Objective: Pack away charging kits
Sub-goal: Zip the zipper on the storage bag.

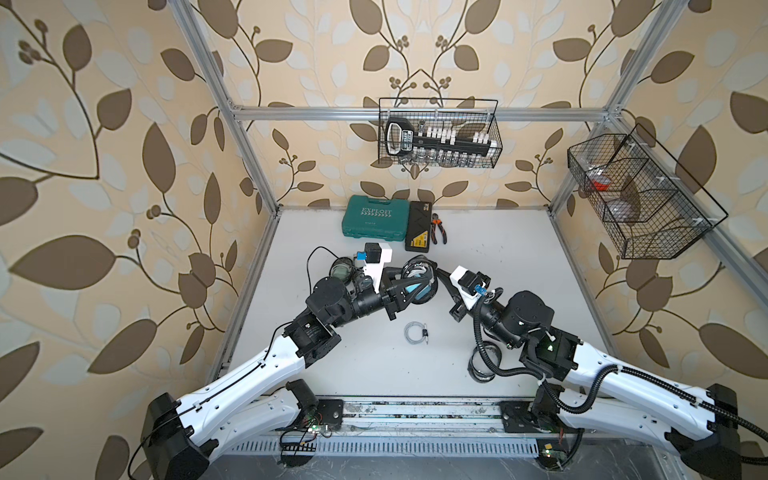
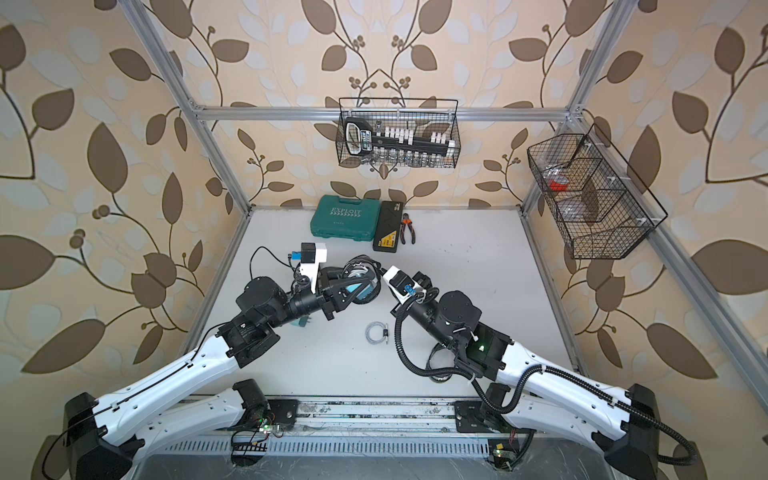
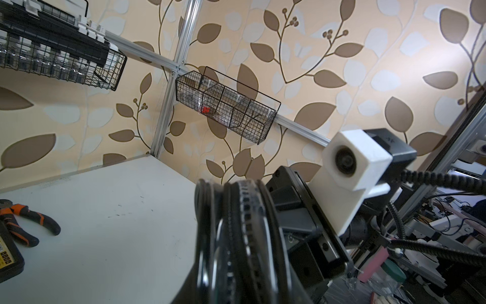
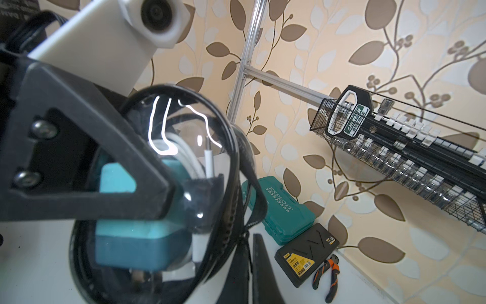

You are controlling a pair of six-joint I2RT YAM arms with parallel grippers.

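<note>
A clear, black-rimmed pouch [image 1: 415, 266] [image 4: 210, 147] hangs above the table's middle between both arms. Inside it are a teal plug adapter [image 4: 139, 244] and a coiled white cable [image 4: 189, 160]. My left gripper [image 1: 419, 286] [image 3: 236, 276] is shut across the pouch's body. My right gripper [image 1: 436, 272] [image 4: 252, 242] is shut on the thin black zip tab at the pouch's rim. A loose coiled cable [image 1: 415, 332] lies on the table in front. Another pouch [image 1: 343, 268] sits behind my left arm, and a third pouch [image 1: 482, 370] under my right arm. A second teal adapter [image 2: 301, 322] shows beneath my left wrist.
The teal EXPLOIT case [image 1: 374, 224], a flat black case [image 1: 419, 232] and orange-handled pliers [image 1: 438, 228] line the table's back edge. A wire basket [image 1: 440, 133] hangs on the back wall. A divided wire basket [image 1: 640, 195] hangs on the right wall.
</note>
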